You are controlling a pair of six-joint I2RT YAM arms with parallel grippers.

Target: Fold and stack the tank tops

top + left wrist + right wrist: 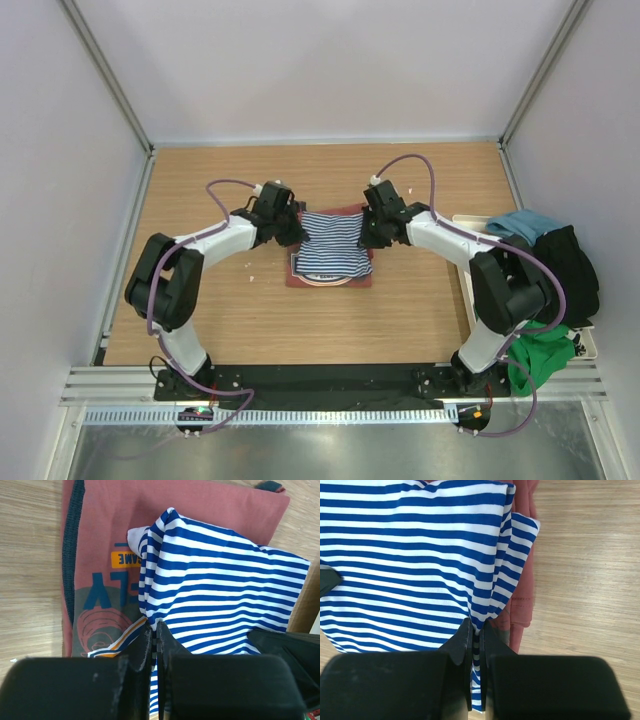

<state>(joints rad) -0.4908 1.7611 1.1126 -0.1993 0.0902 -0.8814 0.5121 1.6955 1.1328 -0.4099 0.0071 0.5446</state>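
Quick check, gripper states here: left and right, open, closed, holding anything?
Left gripper: closed, jaws pinching the striped tank top.
Right gripper: closed, pinching the same striped tank top at its opposite edge.
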